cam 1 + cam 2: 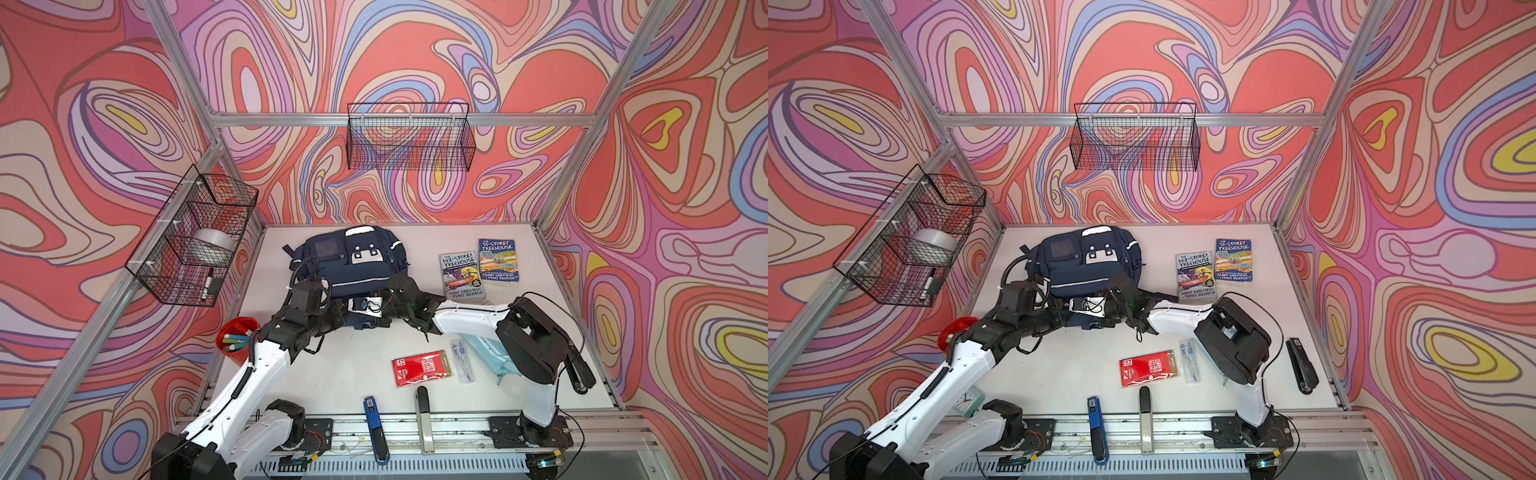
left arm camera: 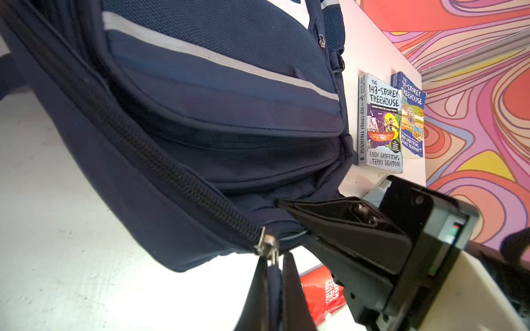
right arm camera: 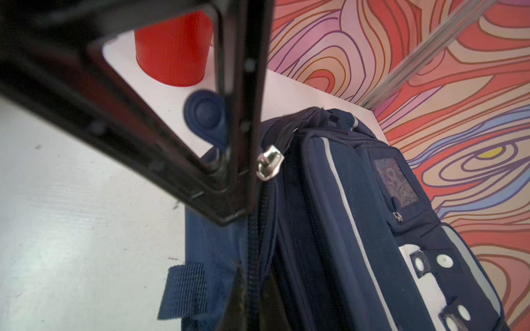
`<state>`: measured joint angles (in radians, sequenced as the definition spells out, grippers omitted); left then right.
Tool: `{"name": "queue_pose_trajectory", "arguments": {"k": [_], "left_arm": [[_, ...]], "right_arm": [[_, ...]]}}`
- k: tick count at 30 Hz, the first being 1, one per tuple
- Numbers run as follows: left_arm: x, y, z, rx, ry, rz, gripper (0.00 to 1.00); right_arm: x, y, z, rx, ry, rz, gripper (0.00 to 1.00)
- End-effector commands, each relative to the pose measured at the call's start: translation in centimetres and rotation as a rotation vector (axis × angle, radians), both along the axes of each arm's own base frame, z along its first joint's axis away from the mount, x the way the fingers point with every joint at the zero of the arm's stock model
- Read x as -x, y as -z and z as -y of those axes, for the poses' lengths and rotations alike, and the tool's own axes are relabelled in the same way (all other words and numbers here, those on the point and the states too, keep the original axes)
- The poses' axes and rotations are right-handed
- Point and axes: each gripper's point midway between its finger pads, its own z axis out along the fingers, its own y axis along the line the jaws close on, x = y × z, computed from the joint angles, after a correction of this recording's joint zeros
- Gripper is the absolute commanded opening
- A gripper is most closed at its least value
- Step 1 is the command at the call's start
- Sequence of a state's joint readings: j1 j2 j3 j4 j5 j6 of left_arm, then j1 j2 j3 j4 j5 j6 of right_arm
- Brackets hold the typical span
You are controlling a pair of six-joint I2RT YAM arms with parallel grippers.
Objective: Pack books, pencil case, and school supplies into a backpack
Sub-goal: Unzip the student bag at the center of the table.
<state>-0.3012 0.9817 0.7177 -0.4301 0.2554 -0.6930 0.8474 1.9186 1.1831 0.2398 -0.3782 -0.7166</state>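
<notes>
We see a white table [image 1: 332, 374] inside a booth with swirling pink, red and lilac walls, and two white-and-black robot arms reaching in from the near edge. The backpack [image 1: 353, 266] lies at the far middle of the table with its pockets and white patch facing up. Both arms meet at its near edge. In the left wrist view the left gripper [image 2: 274, 263] is clamped on the zip pull [image 3: 206, 114] – a rounded navy tab hanging from a silver slider. The zip teeth that run away from the slider look closed. Just beside it the right gripper [image 2: 289, 213] has its fingers pressed together, their tips pinching the navy fabric next to the zip. The books lie flat on the robot's right of the backpack, just beside each other: the greyish book [image 1: 462, 276] is nearer the bag and the blue and orange book [image 1: 497, 262] is nearer the wall. On the near half of the table, apart from the bag, the red packet [image 1: 420, 368] lies next to the clear pack of pens [image 1: 462, 359]. The light blue pencil case [image 1: 486, 353] lies just past them, partly hidden under the right arm. A red cup of markers [image 1: 237, 334] stands on the robot's left, close to the left arm. A blue stapler [image 1: 376, 432] lies at the near edge – half on the table, half on the metal rail.
</notes>
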Motion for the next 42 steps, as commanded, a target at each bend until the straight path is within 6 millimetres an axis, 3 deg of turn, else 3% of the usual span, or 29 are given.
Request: {"name": "queue_pose_trajectory", "arguments": {"k": [1,6,7,10,15,20,25,28,30,31,34,36,38,42], "left_arm": [[0.6,0.6,-1.6,-0.072,-0.027,0.009,0.00],[-0.2,2.4,-4.6,-0.100,-0.119,-0.020,0.00],[-0.3,3.0,-4.8,-0.092,-0.127,-0.034,0.00],[-0.8,3.7,-5.4,-0.111,-0.156,-0.030,0.00],[-2.6,4.4,-8.1,-0.180,-0.248,-0.024,0.00],[-5.6,2.8,-10.8,-0.285,-0.328,0.036,0.00],[-7.9,2.6,-13.4,-0.303,-0.407,0.071,0.00],[-8.1,0.5,-11.8,-0.258,-0.347,0.135,0.00],[-7.5,-0.7,-9.5,-0.225,-0.284,0.157,0.00],[-7.0,-1.2,-8.0,-0.215,-0.248,0.168,0.00],[-5.6,-0.8,-4.9,-0.167,-0.178,0.153,0.00],[-4.9,0.2,-4.2,-0.140,-0.160,0.123,0.00],[-4.3,0.6,-3.9,-0.142,-0.153,0.117,0.00],[-3.3,-0.2,-3.9,-0.114,-0.156,0.126,0.00]], "right_arm": [[-0.7,0.5,2.5,0.074,0.054,0.058,0.00],[0.1,1.2,5.6,0.129,0.054,0.060,0.00],[-0.1,-0.2,6.1,0.108,0.066,0.079,0.00],[0.3,-0.8,7.2,0.097,0.057,0.096,0.00],[1.1,-1.8,8.9,0.075,0.015,0.092,0.00],[2.1,-2.1,10.6,0.090,-0.035,0.065,0.00],[2.7,-2.7,11.3,0.059,-0.053,0.050,0.00],[1.5,-2.1,11.3,0.088,-0.008,0.037,0.00],[1.0,-2.8,10.6,0.060,0.033,-0.007,0.29],[0.8,-3.5,9.9,0.038,0.062,-0.019,0.37],[1.3,-6.1,7.3,-0.005,0.102,-0.007,0.48],[1.6,-7.2,5.7,-0.057,0.112,-0.013,0.58],[1.8,-7.2,3.9,-0.092,0.124,-0.063,0.62],[2.5,-5.0,0.1,-0.062,0.195,-0.115,0.76]]}}
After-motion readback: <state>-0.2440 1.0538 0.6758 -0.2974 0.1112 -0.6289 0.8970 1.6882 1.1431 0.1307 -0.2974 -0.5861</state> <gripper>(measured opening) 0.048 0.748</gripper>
